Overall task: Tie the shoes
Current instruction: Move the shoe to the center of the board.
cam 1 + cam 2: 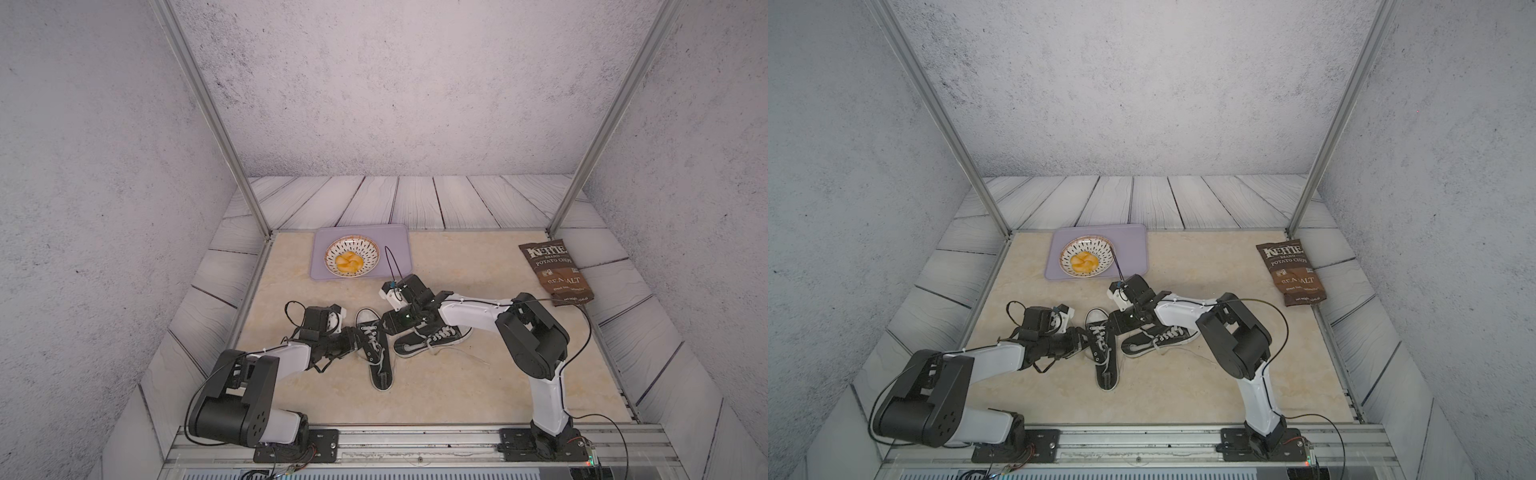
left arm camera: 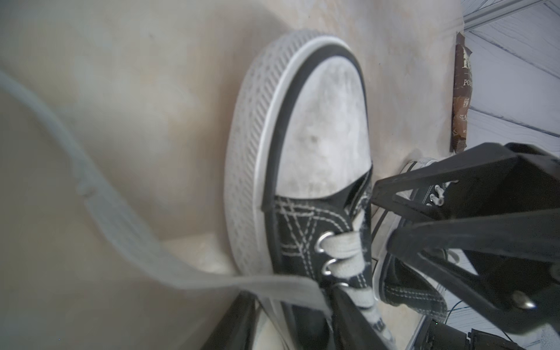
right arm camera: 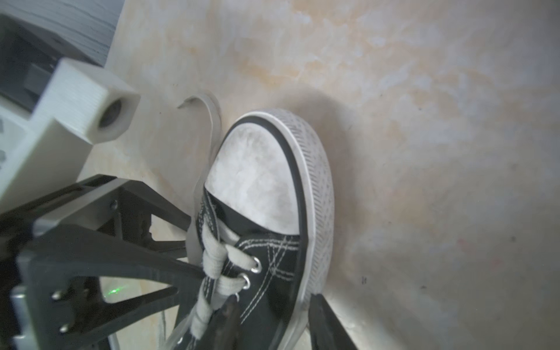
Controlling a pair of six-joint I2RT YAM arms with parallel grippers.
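The shoe (image 1: 374, 349) lies on the worktop (image 1: 457, 395), toe at twelve, heel at six. Left tool (image 1: 356, 337), half-narrowed astride its loose lace (image 2: 91, 194), sits at nine; right tool (image 1: 384, 328), jaws likewise gapped over the eyelets (image 3: 257, 266), at two.

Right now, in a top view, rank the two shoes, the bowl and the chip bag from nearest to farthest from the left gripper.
From the left gripper:
1. middle shoe, right at its fingertips.
2. other shoe, just beyond, towards the robot's right.
3. bowl, on the tray at the back.
4. chip bag, far back on the right.
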